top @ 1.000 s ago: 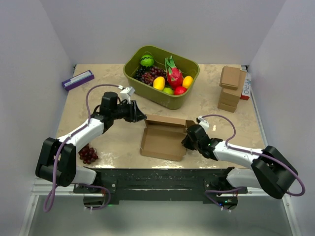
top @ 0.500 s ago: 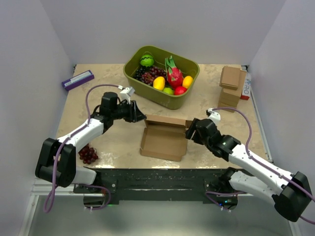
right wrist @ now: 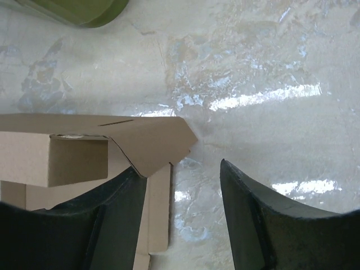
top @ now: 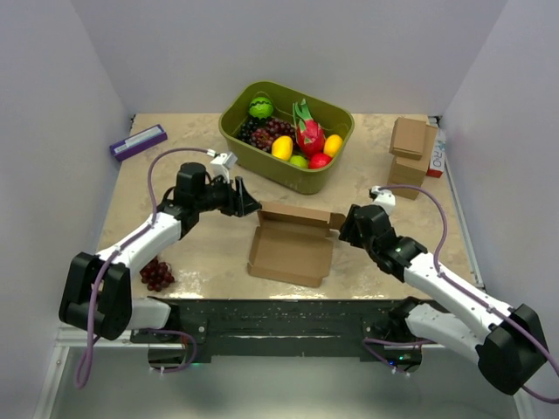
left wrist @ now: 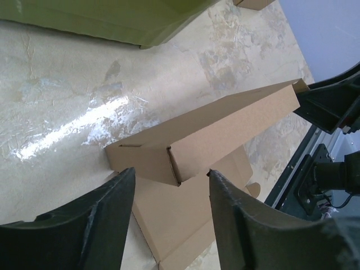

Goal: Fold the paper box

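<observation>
Left pincer (left wrist: 171, 170) and right pincer (right wrist: 180, 166) both released, flanking the paper box (top: 293, 249) — its base partly cut off.

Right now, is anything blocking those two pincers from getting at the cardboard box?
Nothing visible. The left pincer and right pincer each stand open right at a far corner of the paper box, with only bare table around. The green fruit bin sits behind, clear of both.
</observation>
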Robot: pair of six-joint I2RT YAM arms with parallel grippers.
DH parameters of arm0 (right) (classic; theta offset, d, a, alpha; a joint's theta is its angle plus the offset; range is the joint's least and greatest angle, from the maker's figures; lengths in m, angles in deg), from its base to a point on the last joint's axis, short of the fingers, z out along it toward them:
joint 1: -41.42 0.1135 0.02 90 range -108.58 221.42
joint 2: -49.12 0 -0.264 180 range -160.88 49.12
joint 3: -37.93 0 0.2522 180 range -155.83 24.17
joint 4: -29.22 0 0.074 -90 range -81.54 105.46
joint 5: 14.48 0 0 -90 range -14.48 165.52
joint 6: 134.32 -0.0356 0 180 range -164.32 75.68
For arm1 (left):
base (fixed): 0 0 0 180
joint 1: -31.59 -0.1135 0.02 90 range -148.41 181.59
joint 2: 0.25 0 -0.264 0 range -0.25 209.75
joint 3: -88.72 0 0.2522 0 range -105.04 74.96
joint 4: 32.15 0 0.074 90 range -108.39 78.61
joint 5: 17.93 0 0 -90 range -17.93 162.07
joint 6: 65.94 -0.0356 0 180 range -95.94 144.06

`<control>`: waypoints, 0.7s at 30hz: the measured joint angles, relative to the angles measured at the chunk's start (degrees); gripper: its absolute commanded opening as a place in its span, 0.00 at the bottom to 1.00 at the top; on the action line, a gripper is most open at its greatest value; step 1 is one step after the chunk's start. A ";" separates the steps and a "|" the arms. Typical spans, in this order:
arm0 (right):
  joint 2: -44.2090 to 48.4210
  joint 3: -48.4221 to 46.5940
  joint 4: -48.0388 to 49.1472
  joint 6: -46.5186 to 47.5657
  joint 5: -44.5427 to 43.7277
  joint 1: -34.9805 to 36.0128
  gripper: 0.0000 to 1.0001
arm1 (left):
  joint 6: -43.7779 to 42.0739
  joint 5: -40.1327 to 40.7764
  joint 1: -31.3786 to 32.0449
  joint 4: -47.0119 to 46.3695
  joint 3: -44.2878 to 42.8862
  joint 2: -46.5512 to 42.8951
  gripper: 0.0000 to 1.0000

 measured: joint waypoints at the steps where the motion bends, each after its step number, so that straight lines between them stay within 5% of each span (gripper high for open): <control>1: -0.37 0.33 1.09 0.55 0.04 0.00 0.56 | 0.04 0.02 0.00 -0.13 0.00 -0.22 0.63; 21: 0.20 5.33 11.34 7.10 -0.09 0.00 0.43 | 0.55 0.28 0.00 -1.25 0.00 2.32 0.63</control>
